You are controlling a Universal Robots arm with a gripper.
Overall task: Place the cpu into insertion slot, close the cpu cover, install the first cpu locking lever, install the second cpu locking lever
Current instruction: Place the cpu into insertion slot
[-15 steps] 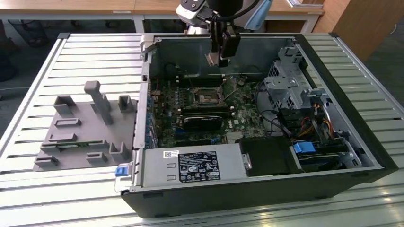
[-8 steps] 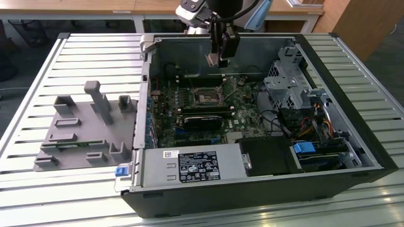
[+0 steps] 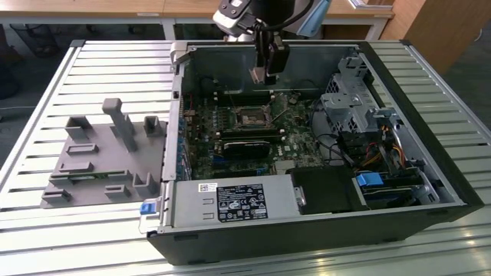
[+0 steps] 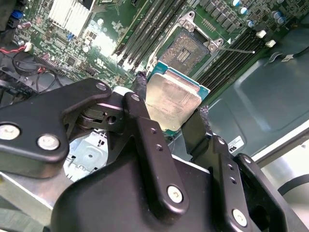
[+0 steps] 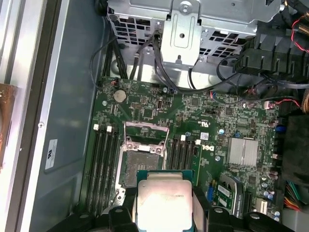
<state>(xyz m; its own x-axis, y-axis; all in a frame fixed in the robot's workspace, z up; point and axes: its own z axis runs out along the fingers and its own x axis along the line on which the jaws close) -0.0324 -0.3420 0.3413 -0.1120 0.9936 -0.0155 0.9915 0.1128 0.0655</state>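
Silvery cpu (image 4: pixel 173 101) in end effector (image 4: pixel 171 95) — second wrist view; insertion slot (image 4: pixel 187 48) bare.

A silvery slatted metal table (image 3: pixel 92 63) carries two things. An open black computer case (image 3: pixel 307 244) lies on its side toward the exterior view's right. Just beside it, on the exterior view's left, sits a grey fixture plate (image 3: pixel 84 167) with upright pegs and blocks.

Cpu (image 4: pixel 174 102) in the gripper (image 4: pixel 171 96) (insertion slot (image 4: pixel 186 48) nearby)
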